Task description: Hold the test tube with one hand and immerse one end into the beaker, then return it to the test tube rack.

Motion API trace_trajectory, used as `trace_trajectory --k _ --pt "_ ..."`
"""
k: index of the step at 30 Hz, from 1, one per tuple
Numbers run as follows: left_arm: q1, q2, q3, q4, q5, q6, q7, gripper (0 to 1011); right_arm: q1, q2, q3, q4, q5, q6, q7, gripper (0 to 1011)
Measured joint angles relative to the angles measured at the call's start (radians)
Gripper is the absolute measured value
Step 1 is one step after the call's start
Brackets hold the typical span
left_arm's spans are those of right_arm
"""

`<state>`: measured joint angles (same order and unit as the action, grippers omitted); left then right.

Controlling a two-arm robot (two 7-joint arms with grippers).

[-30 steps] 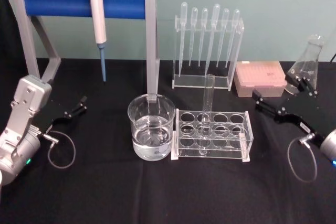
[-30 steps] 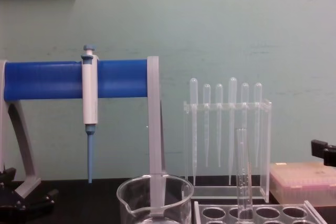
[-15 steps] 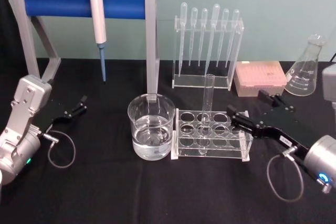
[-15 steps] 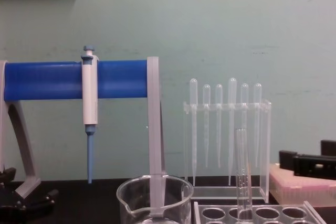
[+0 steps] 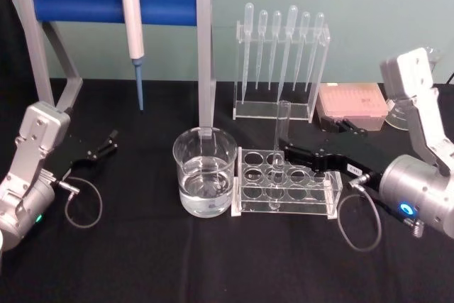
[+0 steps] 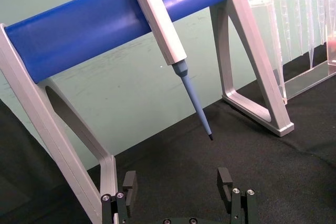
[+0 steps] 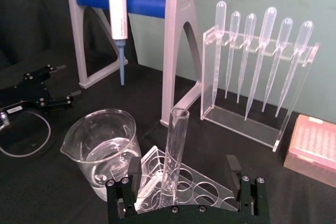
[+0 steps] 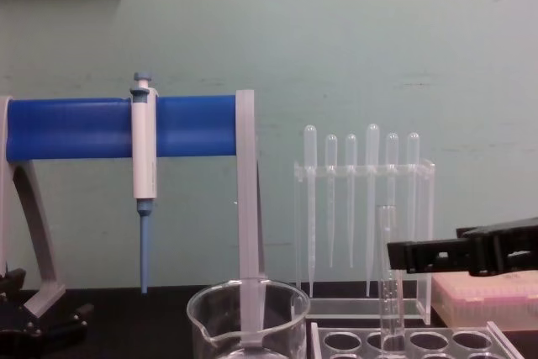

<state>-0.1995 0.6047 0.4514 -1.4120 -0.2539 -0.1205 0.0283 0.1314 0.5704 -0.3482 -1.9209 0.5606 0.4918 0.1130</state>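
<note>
**Closing on the test tube: grasp not yet made**

The right gripper [image 7: 182, 167] has its jaws wide apart. One finger stands on each side of the test tube [image 7: 176, 140], with a gap on both sides and no contact visible. In the chest view the fingertips are level with the tube's upper half.

The tube stands in the test tube rack [image 5: 312, 204], in the second column from the beaker [image 5: 204, 172]; the row probably cannot be told from these views. Its long axis is vertical, open rim up and rounded end down.

No task step appears complete. Grasp, lift, immersion and return remain.

The left gripper [image 6: 178, 182] is parked on the table, well apart, jaws open.
</note>
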Motion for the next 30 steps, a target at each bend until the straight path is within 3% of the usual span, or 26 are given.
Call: trace_trajectory --k 9,21,30 --pt "0.0 0.0 0.0 0.0 0.0 0.0 0.0 1000 0.058 -0.058 -0.012 0.04 0.01 0.081 0.006 1003" --pt "0.0 0.0 0.0 0.0 0.0 0.0 0.0 1000 0.1 -0.126 -0.036 0.094 -0.041 0.08 0.004 1003" --pt "0.0 0.0 0.0 0.0 0.0 0.0 0.0 1000 0.104 -0.138 -0.034 0.106 -0.047 0.077 0.004 1003"
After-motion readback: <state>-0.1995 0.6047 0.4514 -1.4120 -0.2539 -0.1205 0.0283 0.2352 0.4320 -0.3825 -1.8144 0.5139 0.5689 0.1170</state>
